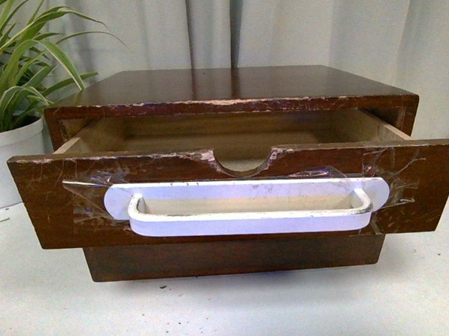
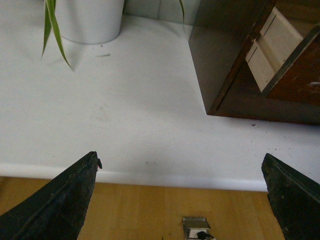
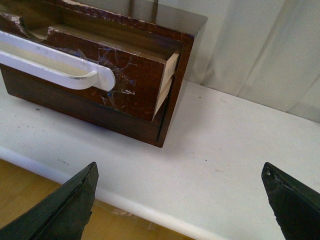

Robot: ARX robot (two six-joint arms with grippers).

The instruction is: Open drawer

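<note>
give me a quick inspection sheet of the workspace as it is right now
surface: white tabletop, a few dark specks near the cabinet base
job's things: drawer pulled out of the dark wooden cabinet, no contents visible; white bar handle taped on, half-round notch in the top edge
clutter: potted plant in a white pot beside the cabinet
grippers: left gripper open, holding nothing; right gripper open, holding nothing, both clear of the drawer
cables: black plug in a floor outlet below the table edge
surroundings: pale curtain behind, wooden floor below the table edge
</note>
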